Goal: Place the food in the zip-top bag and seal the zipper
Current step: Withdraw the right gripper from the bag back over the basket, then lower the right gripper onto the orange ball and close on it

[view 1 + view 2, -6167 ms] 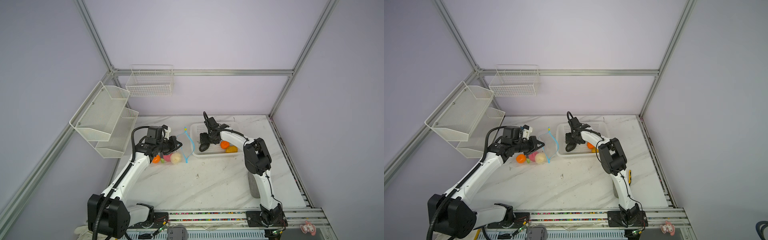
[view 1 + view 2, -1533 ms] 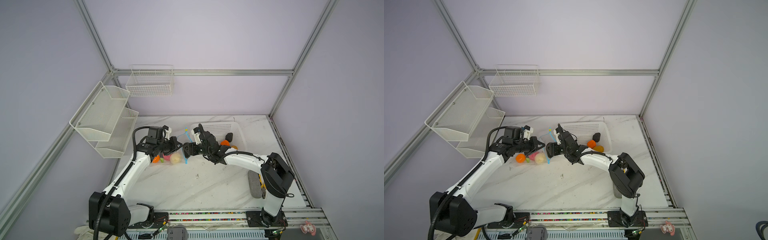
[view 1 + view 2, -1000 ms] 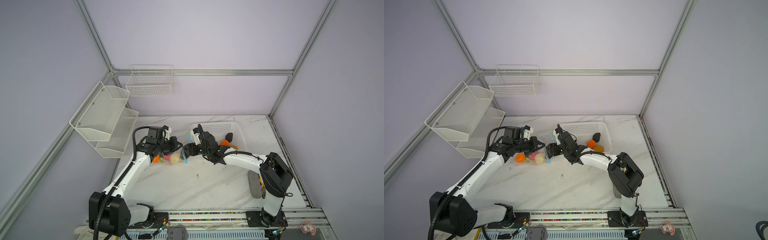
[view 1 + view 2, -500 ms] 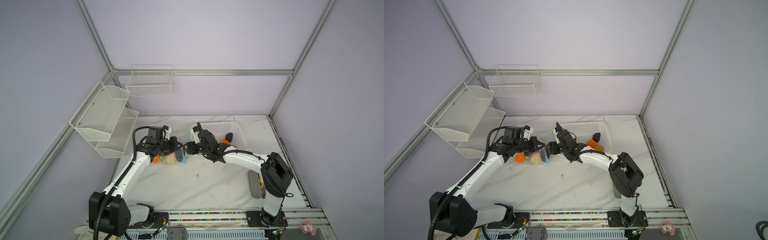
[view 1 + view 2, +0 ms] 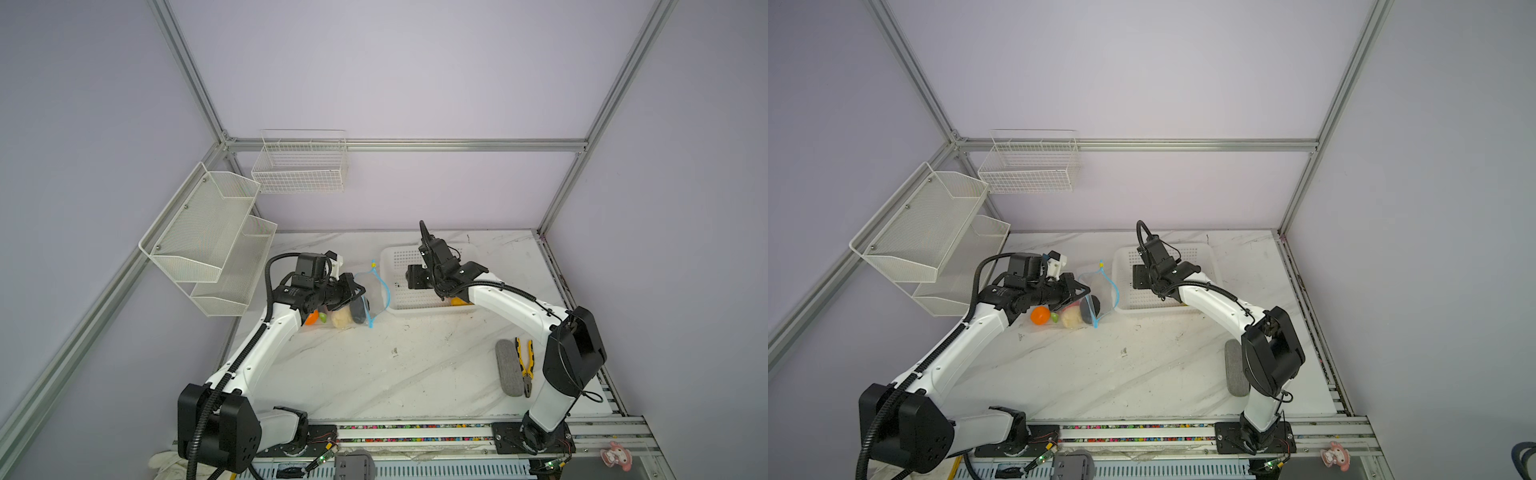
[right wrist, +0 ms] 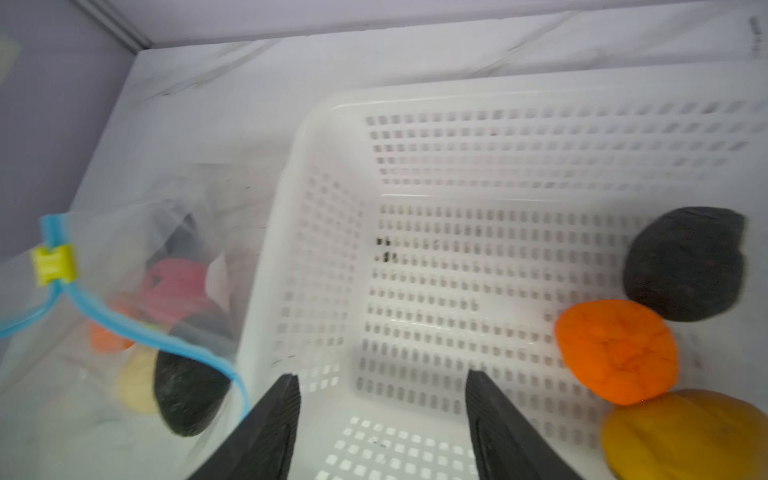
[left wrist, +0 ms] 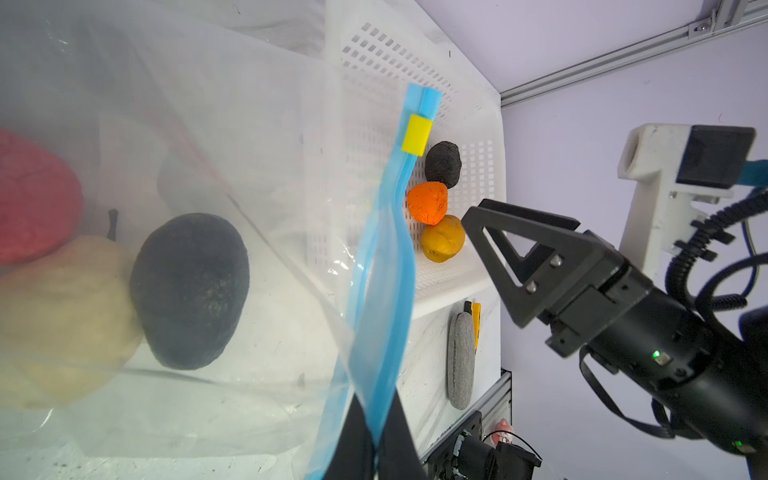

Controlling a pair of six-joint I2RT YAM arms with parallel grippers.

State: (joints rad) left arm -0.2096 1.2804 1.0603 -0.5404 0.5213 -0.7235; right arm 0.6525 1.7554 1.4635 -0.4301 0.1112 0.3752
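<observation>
- Lilac walls boxed in a white marbled bench [image 5: 415, 374], with a white perforated basket [image 5: 411, 299] standing toward the back.
- Left end effector [image 7: 372, 440] was pressed together on the zipper [image 7: 386, 266]. It pinched the light-blue strip partway between the yellow slider [image 7: 417, 135] and the far end and held one side of the mouth up.
- Zip-top bag [image 7: 257, 158] gaped open from that grip, just beside the basket's wall, with its floppy body lying on the bench.
- Inside the bag, a black lump [image 7: 191, 291] touched a cream pear [image 7: 62, 320], with a pink ball [image 7: 33, 195] behind them.
- An orange piece [image 5: 1040, 316] and a small green one [image 5: 1054, 318] lay deeper in the bag (close under the left arm in both top views).
- Right end effector [image 6: 382, 419] was spread and empty, hovering over the basket's bag-side half.
- Three foods lay bunched in the basket on the side away from the bag, clear of the right fingers [image 6: 270, 428].
- These were a second black lump [image 6: 685, 262], an orange fruit [image 6: 615, 353] and a yellow-brown oval [image 6: 685, 436], each touching the next.
</observation>
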